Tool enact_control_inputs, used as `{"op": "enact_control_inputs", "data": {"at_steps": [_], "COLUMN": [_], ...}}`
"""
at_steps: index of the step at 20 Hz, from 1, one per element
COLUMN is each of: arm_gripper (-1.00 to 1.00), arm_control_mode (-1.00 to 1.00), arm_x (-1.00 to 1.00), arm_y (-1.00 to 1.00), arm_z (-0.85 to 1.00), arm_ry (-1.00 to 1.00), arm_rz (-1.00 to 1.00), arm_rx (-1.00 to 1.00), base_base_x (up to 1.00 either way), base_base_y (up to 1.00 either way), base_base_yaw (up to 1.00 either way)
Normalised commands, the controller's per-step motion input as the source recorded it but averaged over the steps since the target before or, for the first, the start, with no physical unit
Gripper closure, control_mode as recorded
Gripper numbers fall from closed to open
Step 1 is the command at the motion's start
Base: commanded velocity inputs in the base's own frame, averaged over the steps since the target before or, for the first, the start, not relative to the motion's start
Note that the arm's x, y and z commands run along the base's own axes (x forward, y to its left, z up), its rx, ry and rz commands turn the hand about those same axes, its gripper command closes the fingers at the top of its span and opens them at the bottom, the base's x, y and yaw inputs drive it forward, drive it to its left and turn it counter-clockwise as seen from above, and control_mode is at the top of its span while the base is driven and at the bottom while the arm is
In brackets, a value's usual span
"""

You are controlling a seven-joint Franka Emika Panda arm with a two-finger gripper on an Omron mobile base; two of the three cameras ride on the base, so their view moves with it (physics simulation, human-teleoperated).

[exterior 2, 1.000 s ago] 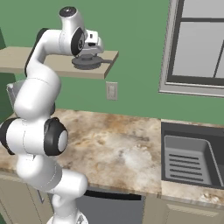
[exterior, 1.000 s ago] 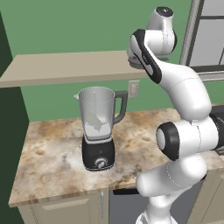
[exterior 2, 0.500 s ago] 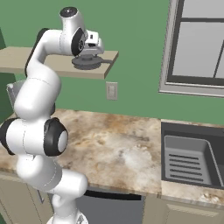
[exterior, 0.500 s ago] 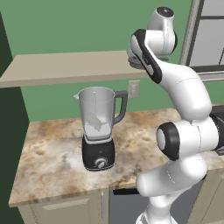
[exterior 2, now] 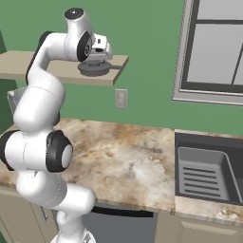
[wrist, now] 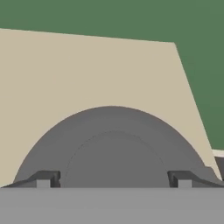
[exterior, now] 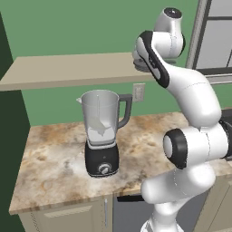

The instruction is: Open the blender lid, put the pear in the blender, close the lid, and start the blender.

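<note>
Arm is reaching way up and back toward the wall, with the hand (exterior 2: 97,66) sitting low over the right end of the shelf (exterior: 68,70). Right under the hand is the blender lid (exterior 2: 95,70), the dark grey disc, lying flat on the shelf near its right-hand corner. In the hand view the lid (wrist: 111,148) is spreading across the lower half, and the two fingertips (wrist: 46,178) are standing far apart, one on each side of the lid's raised middle. So the hand is spread wide, but I honestly can't tell whether the tips are touching the raised middle or just flanking it.

The shelf is a plain beige board sticking out from a green wall. Below the shelf is the speckled stone tabletop (exterior: 59,158), running along the wall over pale cabinets.

The blender (exterior: 103,132) is standing upright on the tabletop, below the shelf and a bit toward its middle. Its jar top is open, the dark handle is pointing toward the arm's side, and the black base with the silver knob is facing forward. There's something pale sitting low inside the jar, too blurry to name.

Below the shelf's right end, a white wall socket (exterior 2: 121,98) is on the wall. Off to the right of the shelf there's a window (exterior 2: 213,47), and under the window a dark sink (exterior 2: 206,171) is set into the tabletop.
</note>
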Motion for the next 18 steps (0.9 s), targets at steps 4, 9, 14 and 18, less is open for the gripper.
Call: {"op": "enact_control_inputs", "data": {"at_steps": [4, 9, 14, 18], "arm_gripper": [1.00, 1.00, 1.00, 1.00], "arm_control_mode": [-1.00, -1.00, -1.00, -1.00], "arm_x": [-0.18, -0.03, 0.00, -0.13], "arm_y": [0.00, 0.00, 0.10, 0.07], "arm_z": [-0.14, 0.00, 0.38, 0.69], "arm_ry": [0.00, -0.04, -0.07, -0.04], "arm_rz": [0.00, 0.00, 0.00, 0.00], "arm_rx": [0.00, 0.00, 0.00, 0.00], "base_base_x": [0.00, 0.00, 0.00, 0.00], "base_base_y": [0.00, 0.00, 0.00, 0.00], "base_base_yaw": [0.00, 0.00, 0.00, 0.00]}}
